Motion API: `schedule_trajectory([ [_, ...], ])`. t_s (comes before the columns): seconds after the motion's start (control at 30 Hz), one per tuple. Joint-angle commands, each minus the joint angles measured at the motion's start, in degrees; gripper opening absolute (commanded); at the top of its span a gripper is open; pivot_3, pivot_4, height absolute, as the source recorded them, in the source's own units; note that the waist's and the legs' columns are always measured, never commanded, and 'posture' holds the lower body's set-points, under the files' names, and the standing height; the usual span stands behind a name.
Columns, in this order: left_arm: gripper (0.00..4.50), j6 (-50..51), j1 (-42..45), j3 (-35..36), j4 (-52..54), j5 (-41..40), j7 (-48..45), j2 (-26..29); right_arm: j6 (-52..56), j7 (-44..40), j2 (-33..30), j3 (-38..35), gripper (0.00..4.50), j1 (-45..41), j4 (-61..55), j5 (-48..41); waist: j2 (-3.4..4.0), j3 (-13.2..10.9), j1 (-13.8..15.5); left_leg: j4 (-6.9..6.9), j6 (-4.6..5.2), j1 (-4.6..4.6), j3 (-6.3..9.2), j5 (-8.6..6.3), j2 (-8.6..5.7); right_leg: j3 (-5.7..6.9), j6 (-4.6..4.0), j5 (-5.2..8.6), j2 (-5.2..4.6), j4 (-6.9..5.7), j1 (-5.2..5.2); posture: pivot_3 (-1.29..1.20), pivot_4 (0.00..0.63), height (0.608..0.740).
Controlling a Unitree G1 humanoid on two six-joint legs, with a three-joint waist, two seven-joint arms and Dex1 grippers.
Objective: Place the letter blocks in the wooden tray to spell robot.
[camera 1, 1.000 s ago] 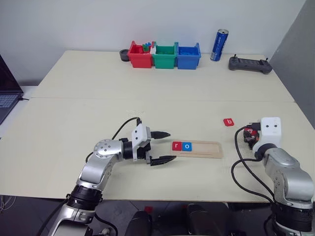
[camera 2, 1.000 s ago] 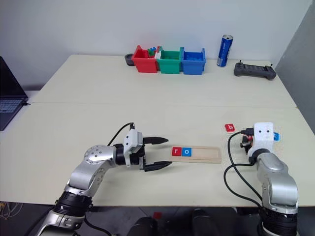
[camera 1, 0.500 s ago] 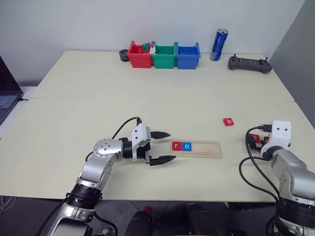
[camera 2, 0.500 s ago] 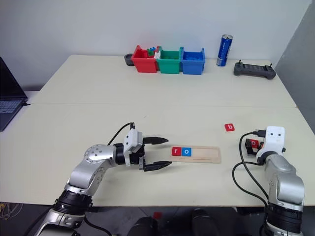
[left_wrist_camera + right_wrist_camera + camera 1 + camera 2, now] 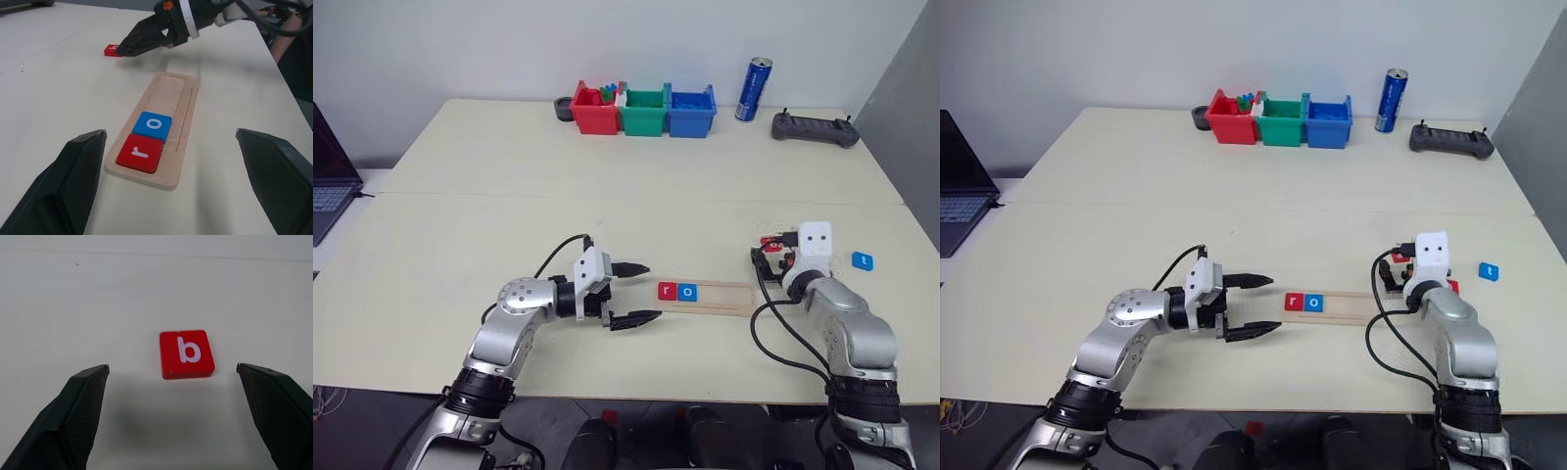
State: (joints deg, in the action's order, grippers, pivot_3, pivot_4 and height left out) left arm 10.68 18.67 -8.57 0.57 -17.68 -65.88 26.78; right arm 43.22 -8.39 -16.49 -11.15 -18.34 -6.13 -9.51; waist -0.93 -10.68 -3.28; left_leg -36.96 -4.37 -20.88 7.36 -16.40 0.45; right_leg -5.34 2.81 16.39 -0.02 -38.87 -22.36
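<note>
The wooden tray (image 5: pixel 722 295) lies mid-table with a red "r" block (image 5: pixel 667 290) and a blue "o" block (image 5: pixel 687 291) at its left end. My left gripper (image 5: pixel 632 292) hovers open just left of the tray, pointing along it, nothing between its fingers. The red "b" block (image 5: pixel 186 354) lies flat on the table past the tray's right end. My right gripper (image 5: pixel 765 257) is open just short of that block, a finger (image 5: pixel 80 416) standing to either side of the line to it. A blue "t" block (image 5: pixel 863 260) rests further right.
Red (image 5: pixel 594 110), green (image 5: pixel 642 110) and blue (image 5: pixel 690 108) bins stand in a row at the back. Beside them are a blue can (image 5: pixel 753 75) and a black controller (image 5: pixel 815 128). A laptop (image 5: pixel 328 181) sits at the far left edge.
My right arm has swung in from the right to the "b" block and its gripper has opened wide. The blue "t" block now shows. The left arm has stayed still.
</note>
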Motion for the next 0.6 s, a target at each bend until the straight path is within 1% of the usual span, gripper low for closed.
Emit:
schedule_trajectory([
  [0.03, 4.5, -0.18, -0.19, 0.28, 2.96, -1.24, -0.18, 0.6, -3.3, 0.51, 0.12, -1.14, 4.46, -3.17, 2.29, -0.22, 0.01, 0.0, -0.06, 0.0, 0.0, 0.0, -0.01, 0.0, 0.0, -0.01, 0.0, 0.0, 0.0, -0.01, -0.01, 0.0, 0.15, 0.74],
  [0.23, 4.5, 0.28, -0.33, 0.24, 3.56, -1.45, 0.2, 0.69, -5.59, -0.28, 0.97, -0.53, 4.46, -6.53, 7.57, -1.04, 0.02, -0.01, -0.18, 0.01, 0.0, 0.01, -0.01, 0.0, 0.03, -0.01, 0.0, 0.0, 0.04, -0.02, -0.02, 0.0, 0.15, 0.74],
  [0.43, 4.5, 0.39, -0.51, 0.24, 3.84, -1.5, 0.3, 0.8, -5.2, 0.02, 1.18, -1.09, 4.46, -7.44, 9.49, -1.49, 0.02, -0.01, -0.14, 0.01, 0.0, -0.01, -0.02, 0.0, 0.02, -0.02, 0.0, 0.0, 0.03, 0.0, -0.02, 0.0, 0.15, 0.74],
  [0.53, 4.5, 0.43, -0.38, 0.33, 3.7, -1.49, 0.23, 0.93, -4.88, 0.29, 0.68, -1.18, 3.88, -6.96, 9.39, -1.1, 0.02, -0.01, -0.14, 0.01, 0.0, 0.0, 0.0, 0.0, 0.02, -0.01, 0.0, 0.0, 0.03, -0.01, -0.02, 0.0, 0.15, 0.74],
  [0.6, 4.5, 0.43, -0.37, 0.34, 3.67, -1.46, 0.25, 0.96, -5.15, 0.23, 0.46, -1.06, 3.21, -6.4, 9.4, -0.85, 0.02, -0.01, -0.13, 0.01, 0.0, -0.01, -0.01, 0.0, 0.02, -0.02, 0.0, 0.0, 0.03, -0.01, -0.02, 0.0, 0.15, 0.74],
])
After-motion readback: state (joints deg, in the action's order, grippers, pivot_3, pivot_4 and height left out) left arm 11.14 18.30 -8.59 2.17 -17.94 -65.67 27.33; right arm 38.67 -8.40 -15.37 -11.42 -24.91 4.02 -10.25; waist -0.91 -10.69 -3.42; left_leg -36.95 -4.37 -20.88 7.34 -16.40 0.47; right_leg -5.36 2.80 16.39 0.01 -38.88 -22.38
